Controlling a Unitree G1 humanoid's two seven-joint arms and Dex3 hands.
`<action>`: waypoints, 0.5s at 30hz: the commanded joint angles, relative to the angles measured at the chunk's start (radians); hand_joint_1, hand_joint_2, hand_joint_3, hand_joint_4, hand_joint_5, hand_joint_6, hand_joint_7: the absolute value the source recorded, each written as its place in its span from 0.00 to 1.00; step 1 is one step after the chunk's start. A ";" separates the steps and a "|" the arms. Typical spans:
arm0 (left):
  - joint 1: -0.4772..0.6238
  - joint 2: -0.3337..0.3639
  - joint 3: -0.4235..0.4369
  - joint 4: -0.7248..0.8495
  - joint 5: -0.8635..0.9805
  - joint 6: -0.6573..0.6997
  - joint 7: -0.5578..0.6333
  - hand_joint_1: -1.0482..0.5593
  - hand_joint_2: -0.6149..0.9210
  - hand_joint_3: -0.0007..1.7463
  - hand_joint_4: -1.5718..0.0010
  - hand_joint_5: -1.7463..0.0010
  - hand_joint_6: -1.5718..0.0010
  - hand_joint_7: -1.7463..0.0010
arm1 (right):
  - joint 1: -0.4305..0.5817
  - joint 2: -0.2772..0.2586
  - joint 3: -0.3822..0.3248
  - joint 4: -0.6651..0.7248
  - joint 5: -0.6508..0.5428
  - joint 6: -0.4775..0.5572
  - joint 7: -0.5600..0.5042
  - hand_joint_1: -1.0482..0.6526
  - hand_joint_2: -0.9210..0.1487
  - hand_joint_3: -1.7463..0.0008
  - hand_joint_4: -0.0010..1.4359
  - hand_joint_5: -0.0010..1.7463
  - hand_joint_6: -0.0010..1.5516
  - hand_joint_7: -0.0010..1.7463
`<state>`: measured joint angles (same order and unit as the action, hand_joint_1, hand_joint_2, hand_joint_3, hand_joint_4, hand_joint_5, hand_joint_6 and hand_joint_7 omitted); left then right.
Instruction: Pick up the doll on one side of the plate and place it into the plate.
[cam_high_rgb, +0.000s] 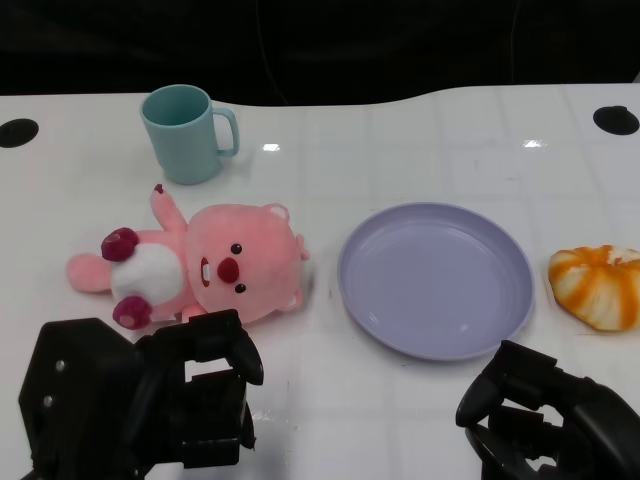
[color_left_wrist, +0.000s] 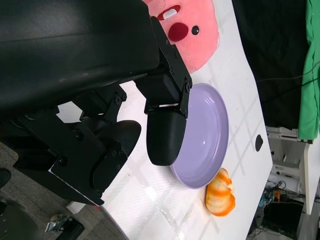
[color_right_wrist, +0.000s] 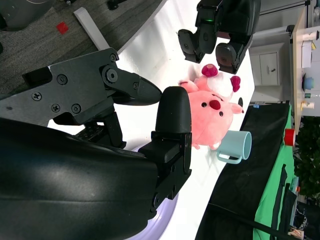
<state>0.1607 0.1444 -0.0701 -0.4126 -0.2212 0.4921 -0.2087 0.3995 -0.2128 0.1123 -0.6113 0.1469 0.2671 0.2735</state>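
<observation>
A pink plush doll (cam_high_rgb: 205, 267) with a white belly lies on the white table, just left of the lilac plate (cam_high_rgb: 435, 278). The plate holds nothing. My left hand (cam_high_rgb: 150, 395) hovers near the table's front edge, just in front of the doll, fingers apart and holding nothing. My right hand (cam_high_rgb: 550, 415) sits at the front right, before the plate's rim, also holding nothing. In the left wrist view the doll (color_left_wrist: 187, 30) and the plate (color_left_wrist: 205, 135) lie beyond my fingers (color_left_wrist: 165, 125). The right wrist view shows the doll (color_right_wrist: 210, 117) past my fingers (color_right_wrist: 172, 125).
A teal mug (cam_high_rgb: 187, 133) stands behind the doll at the back left. An orange-and-white striped bread roll lies right of the plate. Two black round holes (cam_high_rgb: 616, 119) mark the table's far corners. The table's back edge meets a dark backdrop.
</observation>
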 joint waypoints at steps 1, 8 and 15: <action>0.002 0.012 0.009 -0.002 0.001 -0.013 -0.009 0.64 0.67 0.85 0.43 0.00 0.49 0.05 | 0.000 -0.011 -0.008 -0.006 0.001 -0.010 0.005 0.47 0.08 0.62 0.47 1.00 0.30 0.94; 0.004 0.014 0.006 -0.005 0.003 -0.015 -0.011 0.64 0.66 0.86 0.43 0.00 0.49 0.05 | 0.001 -0.009 -0.010 -0.010 -0.002 -0.007 0.000 0.46 0.09 0.63 0.47 1.00 0.31 0.93; 0.002 0.014 0.006 -0.006 0.014 -0.009 -0.008 0.64 0.66 0.86 0.43 0.00 0.49 0.05 | -0.001 -0.009 -0.007 -0.012 -0.001 0.003 -0.001 0.47 0.08 0.63 0.46 1.00 0.30 0.94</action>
<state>0.1607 0.1453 -0.0704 -0.4127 -0.2105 0.4908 -0.2172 0.3995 -0.2128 0.1126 -0.6114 0.1468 0.2676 0.2754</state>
